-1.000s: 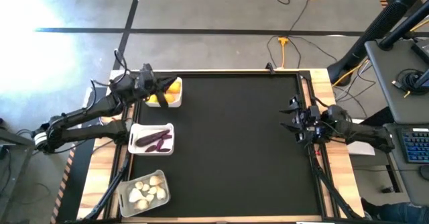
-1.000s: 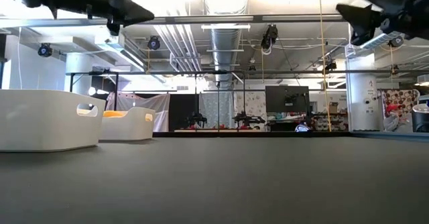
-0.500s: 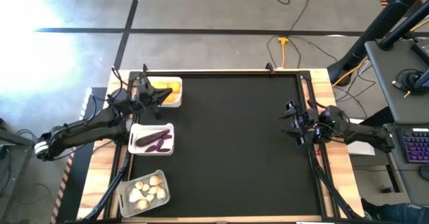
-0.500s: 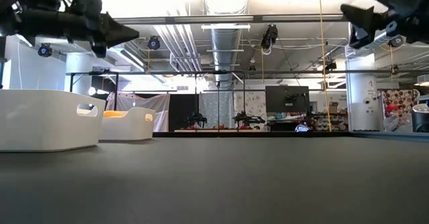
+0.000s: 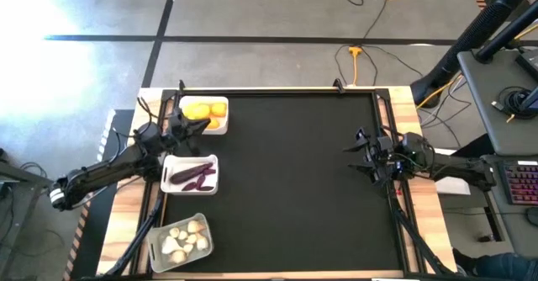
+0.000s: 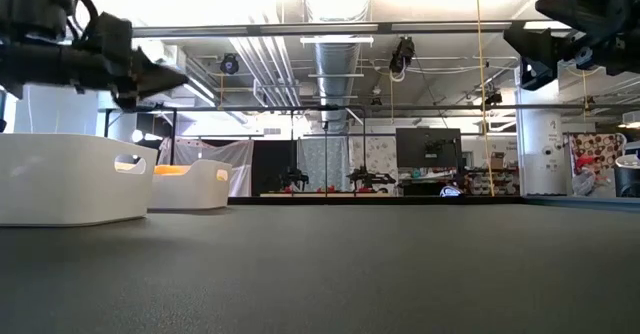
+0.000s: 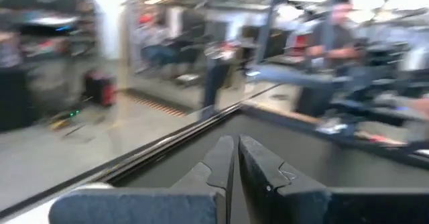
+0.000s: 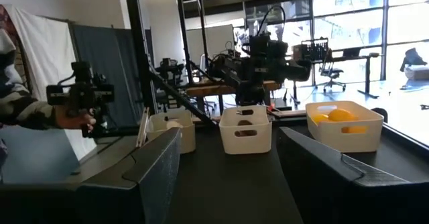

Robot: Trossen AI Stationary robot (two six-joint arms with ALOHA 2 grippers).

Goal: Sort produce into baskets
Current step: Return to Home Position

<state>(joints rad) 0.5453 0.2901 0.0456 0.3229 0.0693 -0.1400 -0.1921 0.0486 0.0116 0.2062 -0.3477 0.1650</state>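
Looking down from my overhead feed, the bench is a black mat framed in pale wood strips. Three things sit right on it, lined up along the 9 o'clock edge: a white basket around 10, a second white basket at 9, and a clear basket near 8, none touching.

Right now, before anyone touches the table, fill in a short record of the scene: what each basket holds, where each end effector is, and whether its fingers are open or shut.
fruit basket: white, holds yellow-orange round fruits
sweet potato basket: white, holds dark purple sweet potatoes
garlic basket: translucent, holds garlic bulbs
basket layout: one row along the table's left edge
left end effector: raised, shut, empty, over the fruit basket's edge nearest the sweet potato basket
right end effector: raised, open, empty, by the table's right edge
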